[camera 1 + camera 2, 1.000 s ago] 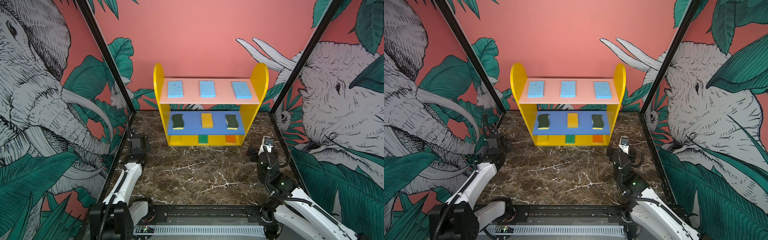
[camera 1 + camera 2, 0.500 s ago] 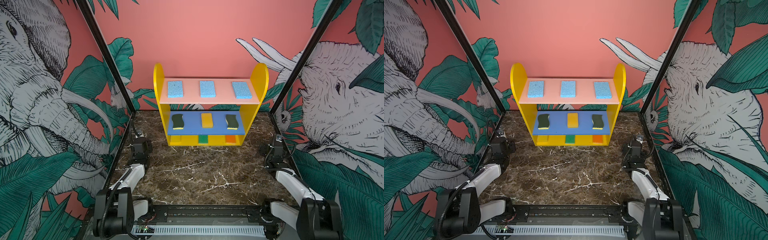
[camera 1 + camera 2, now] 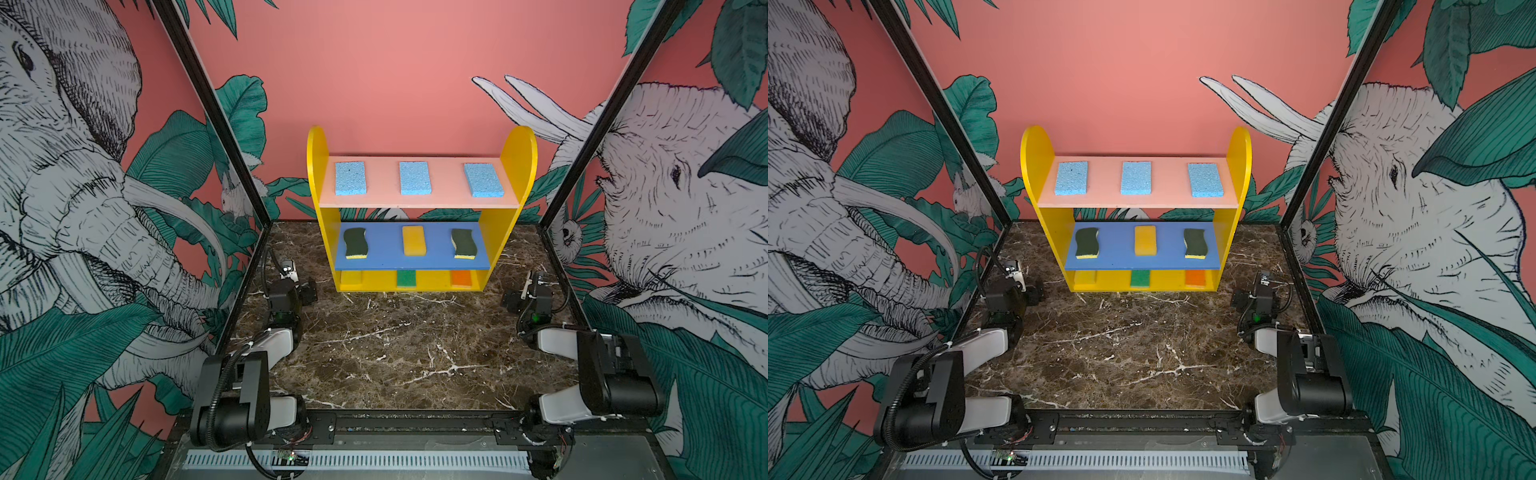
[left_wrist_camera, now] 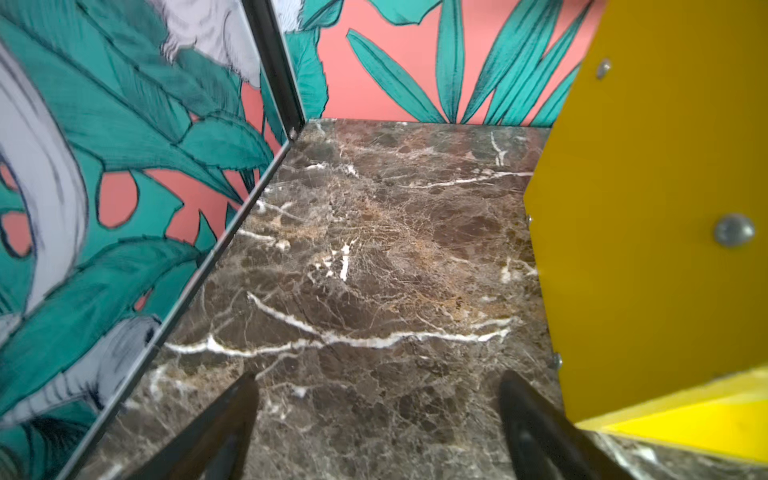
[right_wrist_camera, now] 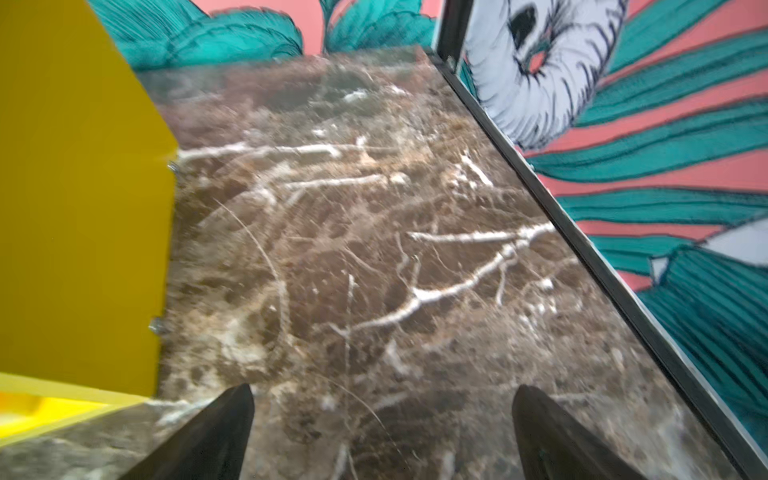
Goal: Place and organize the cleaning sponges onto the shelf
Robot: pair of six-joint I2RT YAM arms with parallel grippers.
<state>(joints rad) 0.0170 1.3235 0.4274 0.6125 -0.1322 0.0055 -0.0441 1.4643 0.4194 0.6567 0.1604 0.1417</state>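
Sponges (image 3: 413, 240) fill the shelf (image 3: 517, 158), three per tier. My left gripper (image 4: 376, 386) has just spread wide like my right gripper (image 5: 382, 390), both empty: job looks done.

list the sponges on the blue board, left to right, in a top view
wavy sponge → yellow sponge → other wavy sponge

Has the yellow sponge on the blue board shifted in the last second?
No. The yellow sponge lies where it did, centred on the blue board, with the same gap to the board's front edge in both top views.
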